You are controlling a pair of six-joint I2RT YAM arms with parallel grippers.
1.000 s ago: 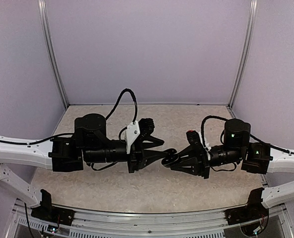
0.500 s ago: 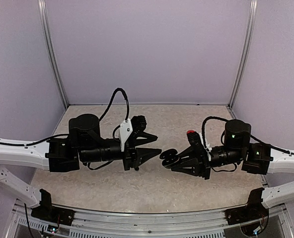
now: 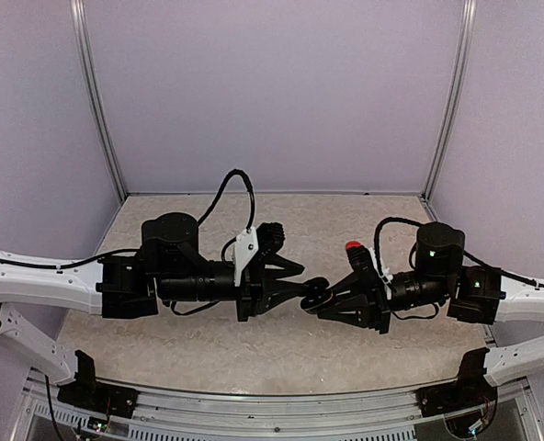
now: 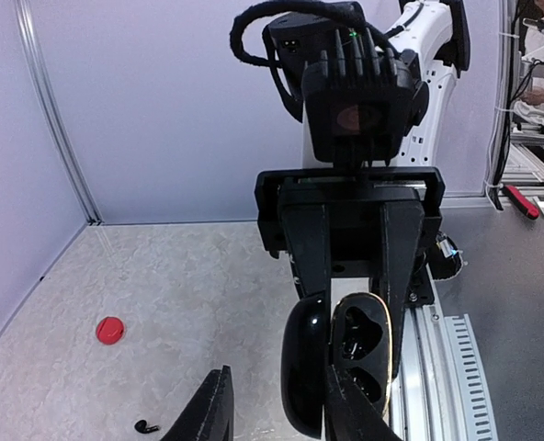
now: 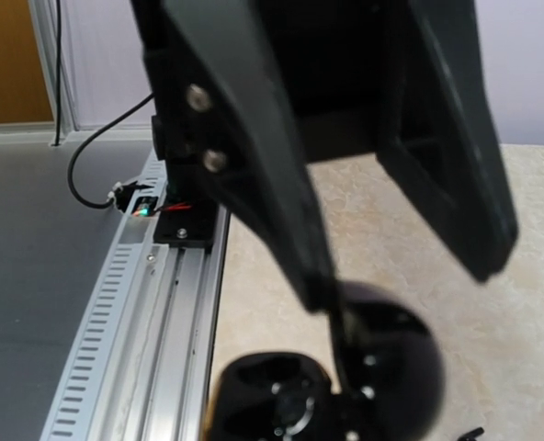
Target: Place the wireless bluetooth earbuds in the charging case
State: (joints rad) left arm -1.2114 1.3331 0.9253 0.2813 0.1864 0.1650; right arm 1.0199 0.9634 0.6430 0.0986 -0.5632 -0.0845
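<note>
The black charging case [image 3: 316, 294] hangs open above the table with my right gripper [image 3: 327, 299] shut on it. In the left wrist view its lid [image 4: 304, 377] stands left of the base [image 4: 362, 344], whose two wells are empty, and the right gripper's fingers [image 4: 307, 248] clamp it from above. My left gripper [image 3: 304, 278] is open; one of its fingers [image 4: 350, 409] sits at the gap between lid and base, the other stays clear to the left. One black earbud [image 4: 146, 426] lies on the table below, also seen as an earbud [image 5: 474, 432] in the right wrist view.
A small red round object [image 3: 353, 248] lies on the table behind the right gripper, seen as a red disc [image 4: 110, 330] from the left wrist. The aluminium rail [image 5: 153, 312] runs along the table's near edge. Purple walls enclose the other sides.
Half a second ago my left gripper was drawn back to the left, away from the case, jaws wider. It has since moved right again and meets the case. The right arm stayed put.
</note>
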